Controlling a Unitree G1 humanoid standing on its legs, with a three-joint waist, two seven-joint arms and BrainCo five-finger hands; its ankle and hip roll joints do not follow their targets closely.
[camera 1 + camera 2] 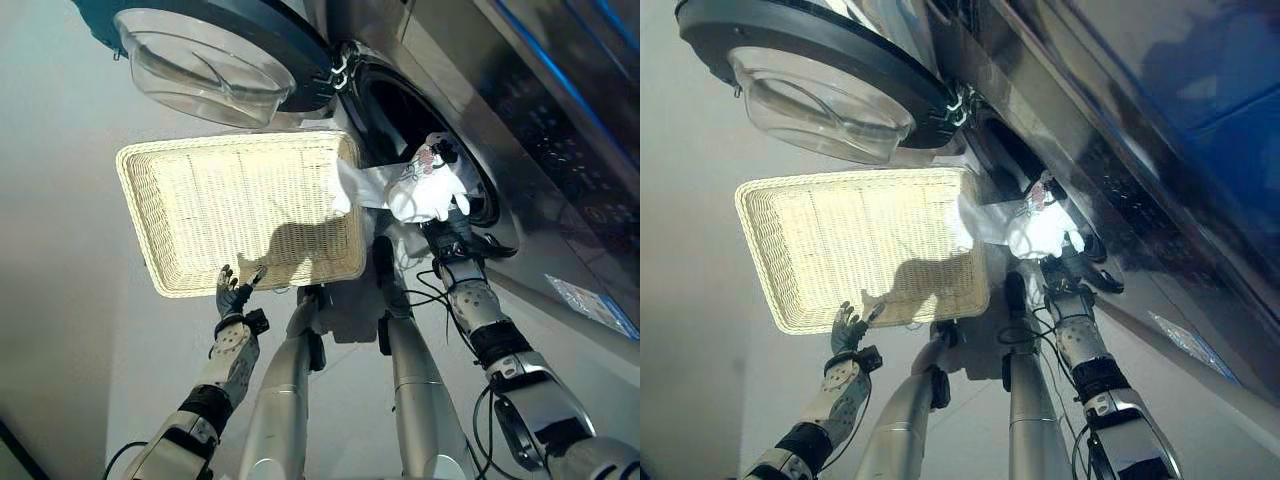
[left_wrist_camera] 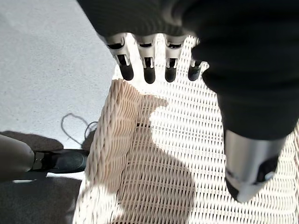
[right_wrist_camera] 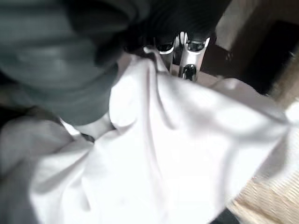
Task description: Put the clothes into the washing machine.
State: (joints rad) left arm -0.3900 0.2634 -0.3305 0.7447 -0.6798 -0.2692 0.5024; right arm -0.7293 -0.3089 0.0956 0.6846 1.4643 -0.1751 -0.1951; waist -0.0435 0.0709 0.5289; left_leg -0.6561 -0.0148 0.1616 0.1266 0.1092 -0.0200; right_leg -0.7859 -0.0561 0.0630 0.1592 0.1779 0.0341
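At the dark round opening of the steel washing machine [image 1: 420, 120], the right hand [image 1: 432, 175] clutches the white crumpled cloth [image 1: 400, 190], whose tail trails sideways to the woven cream basket [image 1: 170, 200]; the left hand [image 1: 232, 292] rests open-fingered there.

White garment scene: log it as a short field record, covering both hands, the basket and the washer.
garment: white cloth bunched in the right robot hand, at the washer's opening
right robot hand: shut on the cloth
left robot hand: open, at the basket's near rim
basket: wicker, nothing visible inside
washer door: open
drum opening: dark
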